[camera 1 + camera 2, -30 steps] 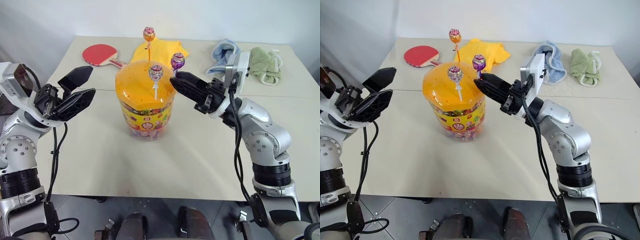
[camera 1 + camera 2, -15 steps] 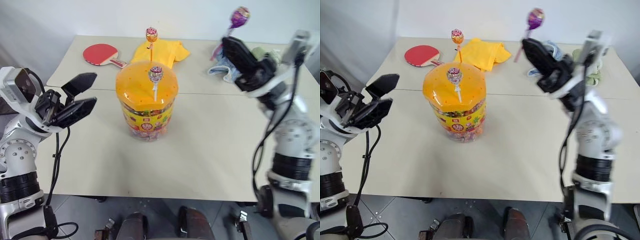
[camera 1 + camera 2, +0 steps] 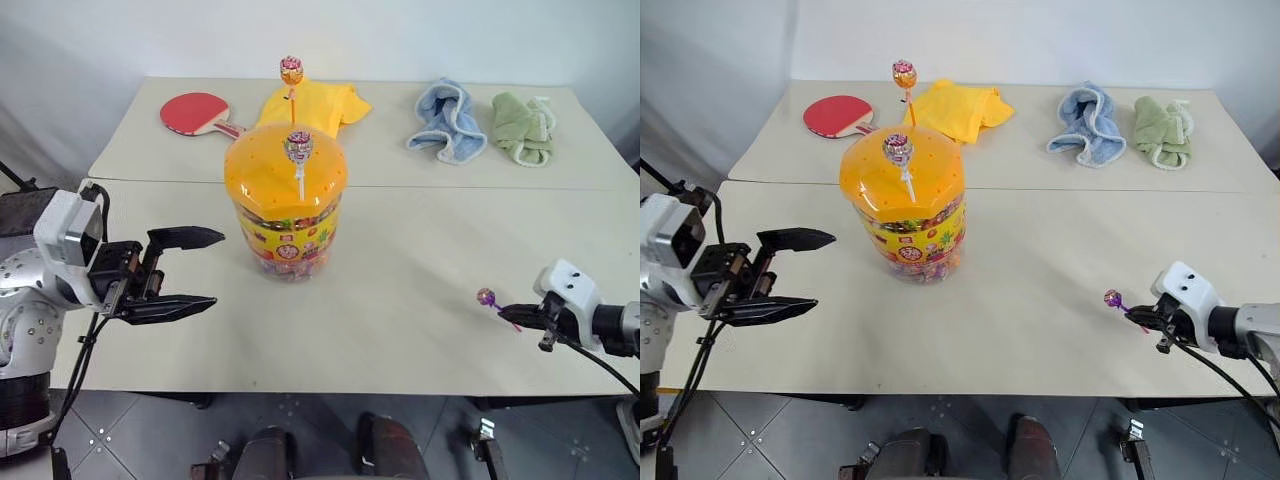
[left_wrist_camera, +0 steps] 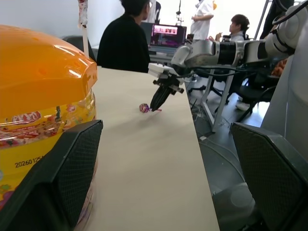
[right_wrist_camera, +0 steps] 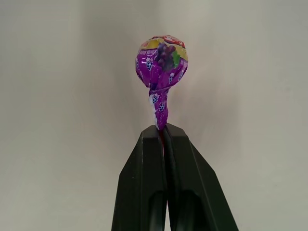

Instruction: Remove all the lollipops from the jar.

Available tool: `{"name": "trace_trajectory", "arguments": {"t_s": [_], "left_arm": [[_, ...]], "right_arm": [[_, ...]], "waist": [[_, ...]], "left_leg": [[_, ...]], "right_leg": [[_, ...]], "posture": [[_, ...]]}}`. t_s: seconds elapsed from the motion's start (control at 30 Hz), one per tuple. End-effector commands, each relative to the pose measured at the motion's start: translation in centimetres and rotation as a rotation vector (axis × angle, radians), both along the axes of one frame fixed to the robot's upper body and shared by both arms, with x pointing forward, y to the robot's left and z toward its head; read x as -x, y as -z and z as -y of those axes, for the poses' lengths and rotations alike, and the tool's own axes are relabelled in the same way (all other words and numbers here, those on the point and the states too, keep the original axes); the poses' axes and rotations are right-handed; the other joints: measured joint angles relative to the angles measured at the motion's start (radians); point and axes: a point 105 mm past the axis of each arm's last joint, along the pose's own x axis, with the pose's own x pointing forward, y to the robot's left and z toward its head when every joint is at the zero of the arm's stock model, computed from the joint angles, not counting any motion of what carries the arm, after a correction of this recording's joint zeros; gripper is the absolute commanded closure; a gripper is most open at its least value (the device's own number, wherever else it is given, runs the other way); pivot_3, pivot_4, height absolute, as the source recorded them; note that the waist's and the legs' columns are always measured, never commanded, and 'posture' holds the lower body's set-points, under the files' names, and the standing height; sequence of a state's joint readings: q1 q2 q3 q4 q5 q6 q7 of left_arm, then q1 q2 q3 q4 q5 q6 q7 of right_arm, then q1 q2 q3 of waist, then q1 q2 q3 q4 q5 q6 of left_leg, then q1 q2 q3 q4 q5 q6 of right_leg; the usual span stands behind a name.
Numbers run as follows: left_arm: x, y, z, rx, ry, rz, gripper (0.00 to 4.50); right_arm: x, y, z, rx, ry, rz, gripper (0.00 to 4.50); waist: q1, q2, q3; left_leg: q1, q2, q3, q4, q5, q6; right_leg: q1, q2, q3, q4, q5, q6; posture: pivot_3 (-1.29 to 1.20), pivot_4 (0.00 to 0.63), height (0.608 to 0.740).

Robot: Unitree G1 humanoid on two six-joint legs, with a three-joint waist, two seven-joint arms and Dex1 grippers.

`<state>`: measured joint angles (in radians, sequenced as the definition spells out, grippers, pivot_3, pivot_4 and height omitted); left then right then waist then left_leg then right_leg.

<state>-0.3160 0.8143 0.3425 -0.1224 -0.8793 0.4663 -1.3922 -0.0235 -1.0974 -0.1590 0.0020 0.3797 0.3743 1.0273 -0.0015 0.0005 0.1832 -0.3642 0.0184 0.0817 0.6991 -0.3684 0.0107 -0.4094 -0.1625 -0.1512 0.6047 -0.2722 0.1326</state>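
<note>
Orange-lidded jar (image 3: 286,205): two lollipops (image 3: 298,147) stand in its lid. My left gripper (image 3: 192,270), fingers spread, waits left of it. Well right, my right gripper (image 3: 515,314) pinches the purple lollipop (image 3: 486,297); released from here it could roll off. A second ago it was beside the jar.

A pale beige table (image 3: 400,330) made of 2 tops pushed together carries the jar (image 3: 287,208) near its middle. Along the far side lie a red paddle (image 3: 198,111), a yellow cloth (image 3: 318,103), a blue cloth (image 3: 446,120) and a green cloth (image 3: 524,126).
</note>
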Motion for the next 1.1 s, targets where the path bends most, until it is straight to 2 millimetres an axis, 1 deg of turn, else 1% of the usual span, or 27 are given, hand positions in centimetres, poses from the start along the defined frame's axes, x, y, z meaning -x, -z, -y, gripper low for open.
{"name": "trace_trajectory", "arguments": {"t_s": [0.03,0.07,0.1,0.13,0.17,0.23,0.27,0.3,0.33,0.4,0.47,0.53,0.6,0.67,0.77,0.83,0.93,1.03,1.1], "left_arm": [[0.2,-1.0,0.2,0.004,0.001,0.053,0.0],[0.1,-1.2,0.1,0.015,-0.006,0.056,0.0],[0.0,-1.5,0.0,0.042,-0.021,0.058,0.0],[-0.1,-1.9,-0.1,0.081,-0.039,0.056,0.0],[-0.2,-2.5,-0.4,0.134,-0.056,0.047,0.0],[-0.3,-3.5,-1.0,0.235,-0.095,0.025,0.0],[-0.4,-3.8,-1.4,0.269,-0.116,0.018,0.0],[-0.7,-4.1,-1.9,0.31,-0.152,0.021,0.0],[-0.9,-4.3,-2.3,0.335,-0.177,0.023,0.0],[-1.2,-4.4,-3.0,0.374,-0.217,0.024,0.0],[-1.2,-4.4,-3.3,0.385,-0.232,0.019,0.0],[-1.2,-4.2,-3.3,0.379,-0.232,0.014,0.0],[-1.3,-4.0,-3.3,0.375,-0.234,0.011,0.0],[-1.4,-3.8,-3.2,0.362,-0.234,0.01,0.0],[-1.6,-3.5,-3.0,0.358,-0.23,0.01,0.0],[-1.7,-3.4,-2.8,0.361,-0.228,0.009,0.0],[-1.7,-3.3,-2.6,0.359,-0.224,0.011,0.0],[-1.8,-3.3,-2.5,0.367,-0.221,0.014,0.0],[-1.8,-3.3,-2.4,0.368,-0.218,0.015,0.0]], "right_arm": [[-0.2,-1.0,0.0,-0.035,-0.01,0.037,3.85],[-0.2,-1.9,-0.4,-0.072,-0.04,0.067,3.48],[0.0,-3.3,-1.4,-0.133,-0.121,0.123,3.21],[-0.1,-4.7,-2.0,-0.182,-0.171,0.185,2.84],[-0.2,-6.0,-2.8,-0.23,-0.215,0.255,2.46],[-0.9,-8.5,-4.4,-0.339,-0.263,0.37,1.88],[-1.1,-9.9,-5.7,-0.403,-0.302,0.412,1.88],[-1.3,-11.5,-7.7,-0.47,-0.355,0.451,1.88],[-1.4,-12.4,-9.1,-0.511,-0.393,0.47,1.88],[-1.4,-14.2,-12.7,-0.602,-0.48,0.501,1.88],[-1.4,-15.7,-15.3,-0.69,-0.539,0.528,1.88],[-1.5,-16.7,-17.8,-0.738,-0.596,0.536,1.88],[-1.8,-17.2,-19.7,-0.755,-0.627,0.533,1.88],[-2.0,-17.3,-21.1,-0.752,-0.638,0.522,1.88],[-1.5,-17.1,-24.2,-0.741,-0.722,0.467,1.88],[-1.6,-16.9,-25.0,-0.739,-0.725,0.445,1.88],[-1.7,-16.8,-25.5,-0.731,-0.73,0.448,1.88],[-1.6,-17.1,-26.1,-0.743,-0.745,0.448,2.45],[-1.6,-17.2,-26.3,-0.74,-0.75,0.452,3.06]], "waist": [[0.002,0.0,0.0],[0.002,0.0,0.0],[0.004,0.0,0.0],[0.005,0.0,0.0],[0.004,0.0,0.0],[0.004,0.0,0.0],[0.001,0.0,0.0],[-0.001,0.0,0.0],[-0.005,0.0,0.0],[-0.004,0.001,0.0],[-0.003,0.0,0.0],[0.0,0.0,0.0],[0.006,0.0,0.0],[0.008,0.0,0.0],[0.003,0.0,0.0],[-0.003,0.0,0.0],[-0.004,0.0,0.0],[-0.006,0.0,0.0],[-0.008,0.0,0.0]], "left_leg": [[0.0,0.0,-0.001,0.0,0.0,0.0],[-0.001,0.0,-0.001,0.0,0.0,0.0],[-0.001,0.0,-0.001,0.0,0.0,0.0],[-0.002,0.0,-0.002,0.0,0.0,0.0],[-0.002,0.0,-0.002,0.0,0.0,0.0],[-0.002,0.0,-0.002,0.001,0.0,0.0],[-0.002,0.0,-0.003,0.001,0.0,0.0],[-0.002,0.0,-0.004,0.001,0.0,0.0],[-0.001,0.001,-0.005,0.001,0.0,0.0],[0.001,0.001,-0.009,0.0,0.0,0.0],[0.001,0.001,-0.011,0.0,-0.001,-0.001],[0.0,0.001,-0.012,0.0,-0.001,-0.001],[-0.004,-0.001,-0.012,0.002,-0.001,-0.001],[-0.005,-0.002,-0.014,0.003,-0.001,-0.001],[-0.006,-0.002,-0.014,0.002,-0.001,-0.001],[-0.005,-0.002,-0.014,0.001,-0.001,-0.001],[-0.005,-0.002,-0.014,0.001,-0.001,-0.001],[-0.005,-0.002,-0.013,0.001,-0.001,-0.002],[-0.004,-0.001,-0.013,0.001,-0.001,-0.002]], "right_leg": [[0.0,0.0,-0.001,0.0,0.0,0.0],[0.0,0.0,-0.001,0.0,0.0,0.0],[-0.001,0.0,-0.001,0.0,0.0,0.0],[0.0,0.0,-0.002,-0.001,0.0,0.001],[0.0,0.0,-0.002,-0.001,0.0,0.001],[0.0,0.0,-0.002,-0.002,0.001,0.001],[0.0,0.0,-0.002,-0.001,0.001,0.001],[0.001,0.0,-0.002,-0.001,0.001,0.001],[0.0,0.0,-0.002,0.0,0.001,0.001],[0.0,0.0,-0.001,0.002,0.001,0.001],[0.0,0.001,-0.002,0.004,0.001,0.001],[0.0,0.0,-0.003,0.004,0.001,0.001],[0.0,0.0,-0.006,0.004,0.001,0.001],[0.0,0.0,-0.006,0.004,0.001,0.001],[0.0,0.0,-0.007,0.004,0.001,0.001],[0.0,0.0,-0.007,0.004,0.001,0.001],[0.0,0.0,-0.007,0.004,0.001,0.001],[0.0,0.0,-0.007,0.004,0.001,0.001],[0.0,0.0,-0.007,0.005,0.001,0.001]], "posture": [[0.0,0.15,0.74],[0.0,0.15,0.74],[0.0,0.15,0.74],[0.0,0.15,0.74],[0.0,0.15,0.74],[0.0,0.15,0.74],[0.0,0.15,0.74],[0.0,0.15,0.74],[0.0,0.15,0.74],[0.0,0.15,0.74],[0.0,0.15,0.74],[0.0,0.15,0.74],[0.0,0.15,0.74],[0.0,0.15,0.74],[0.0,0.15,0.74],[0.0,0.15,0.74],[0.0,0.15,0.74],[0.0,0.15,0.74],[0.0,0.15,0.74]]}}
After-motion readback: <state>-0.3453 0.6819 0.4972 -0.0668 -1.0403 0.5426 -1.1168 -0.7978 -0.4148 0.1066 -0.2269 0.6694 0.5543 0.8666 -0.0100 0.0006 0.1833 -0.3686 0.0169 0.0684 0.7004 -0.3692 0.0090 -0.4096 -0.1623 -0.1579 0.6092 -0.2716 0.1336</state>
